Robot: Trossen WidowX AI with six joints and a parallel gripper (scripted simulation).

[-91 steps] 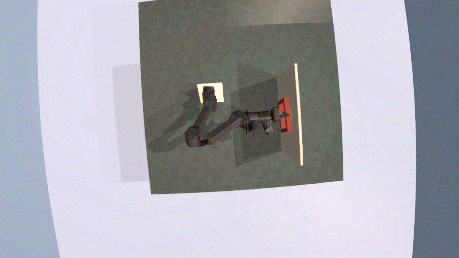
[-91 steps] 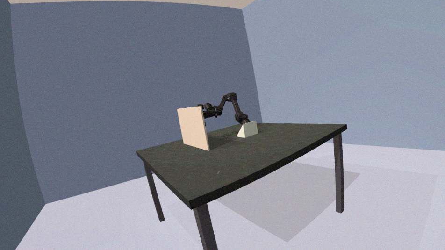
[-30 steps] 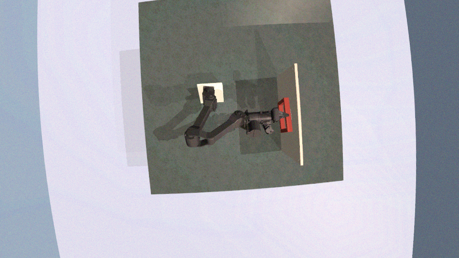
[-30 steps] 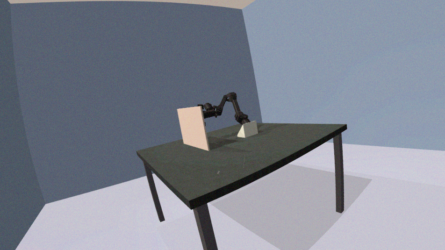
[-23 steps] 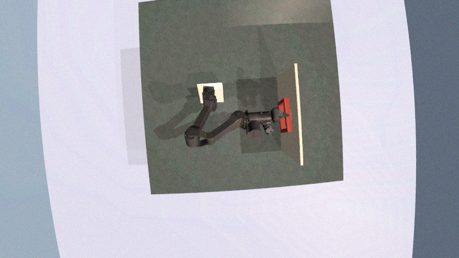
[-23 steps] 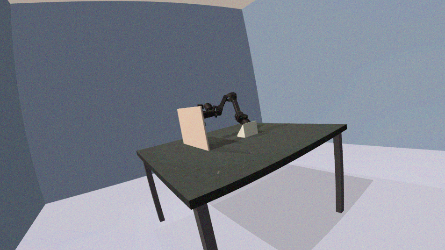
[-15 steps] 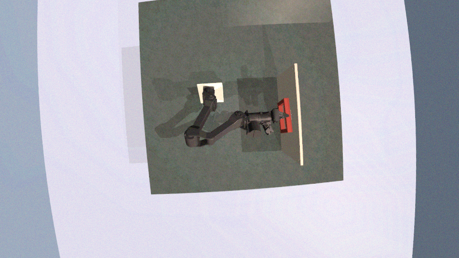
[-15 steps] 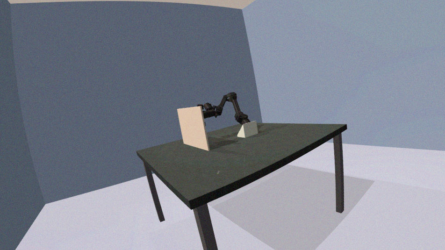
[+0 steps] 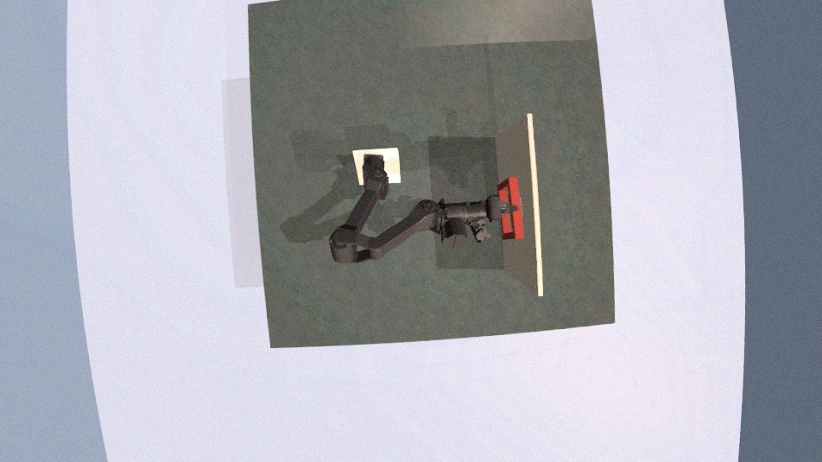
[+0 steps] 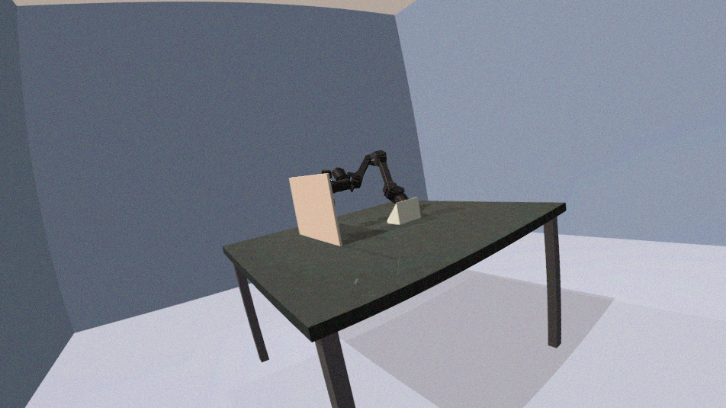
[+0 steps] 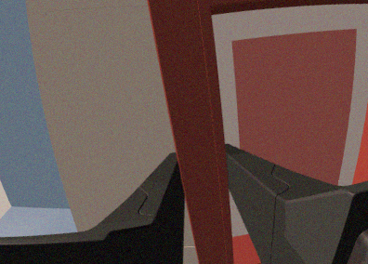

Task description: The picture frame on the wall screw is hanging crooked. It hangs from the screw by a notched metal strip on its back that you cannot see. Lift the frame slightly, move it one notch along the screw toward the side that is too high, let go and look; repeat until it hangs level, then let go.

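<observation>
The red picture frame hangs in front of the upright board. It has a pale mat and a dull red picture inside. My gripper is shut on one rail of the frame, near the middle of its length in the top view; it looks like the top rail. In the wrist view the rail passes between both fingertips and leans in the picture. The screw and notched strip are hidden. The board hides frame and fingers in the exterior view. I cannot tell whether the frame is level.
The dark green table carries the board and the pale wedge-shaped base of the arm. The board stands close behind the frame and extends past it on both sides in the top view. Shadows lie between base and board.
</observation>
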